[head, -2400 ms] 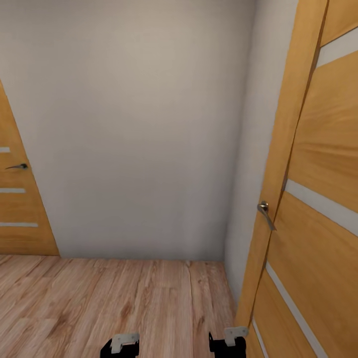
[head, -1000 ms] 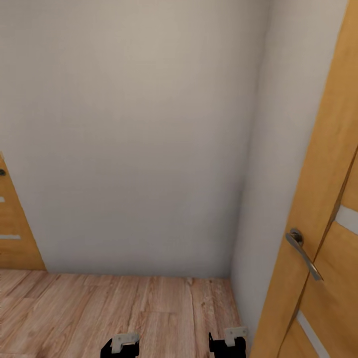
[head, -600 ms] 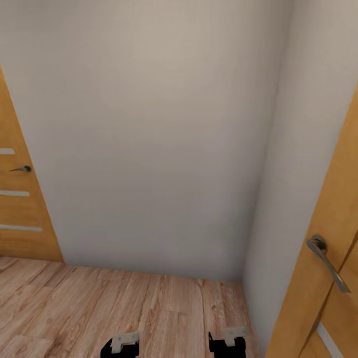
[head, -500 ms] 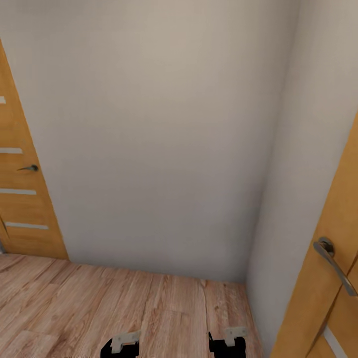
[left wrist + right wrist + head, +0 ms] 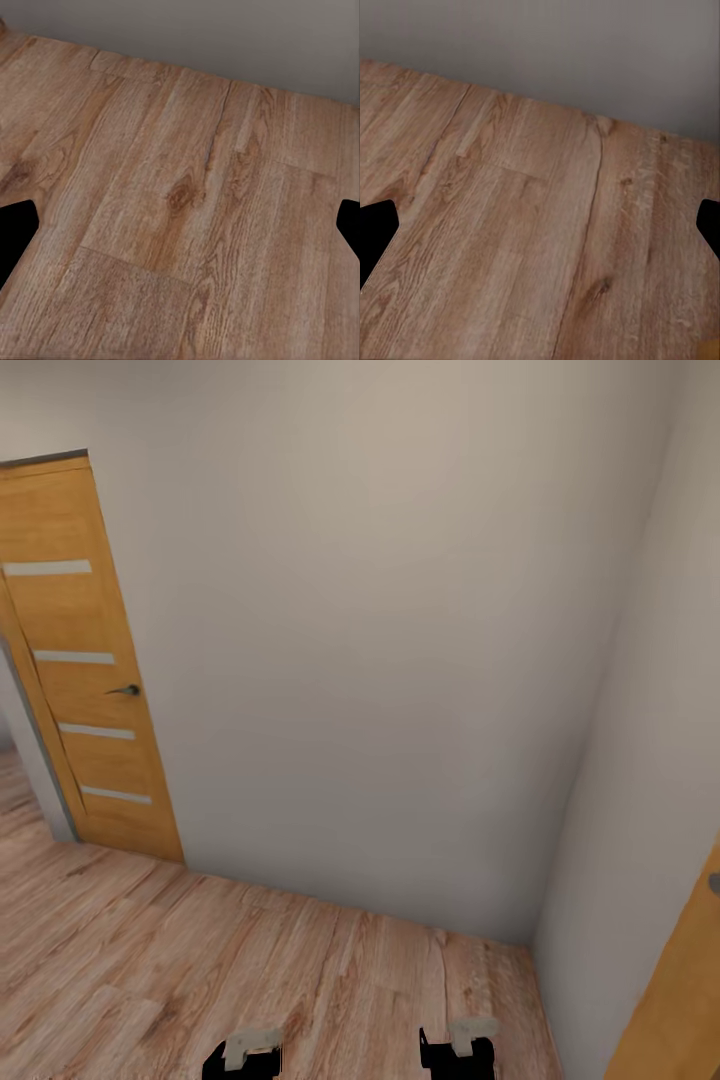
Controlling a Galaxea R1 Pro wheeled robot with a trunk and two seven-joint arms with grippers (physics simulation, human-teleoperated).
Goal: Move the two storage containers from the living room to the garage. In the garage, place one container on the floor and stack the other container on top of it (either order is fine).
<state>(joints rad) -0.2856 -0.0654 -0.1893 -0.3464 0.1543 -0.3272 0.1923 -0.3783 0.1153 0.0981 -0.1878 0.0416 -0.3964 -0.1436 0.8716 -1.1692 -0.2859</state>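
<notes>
The two storage containers are out of view. I face a corner of plain grey-white walls [image 5: 380, 660] over light wood planks [image 5: 250, 980]. My left gripper [image 5: 182, 229] hangs above the planks with its black fingertips [image 5: 15, 236] wide apart and nothing between them. My right gripper [image 5: 542, 229] is also open and empty, fingertips [image 5: 373, 232] spread over the planks close to the wall's base. The ends of my left arm [image 5: 245, 1055] and right arm [image 5: 458, 1048] show at the head view's lower edge.
An orange-wood door [image 5: 85, 660] with frosted strips and a small handle [image 5: 125, 689] stands at the left, with an opening beside it. Another orange-wood door's edge [image 5: 680, 1000] is close at the lower right. A side wall [image 5: 650, 790] closes the right.
The whole view has swung left, so the camera moved. The right door and its handle have slid almost out of frame, and the left door has come further into view. Both grippers stay open.
</notes>
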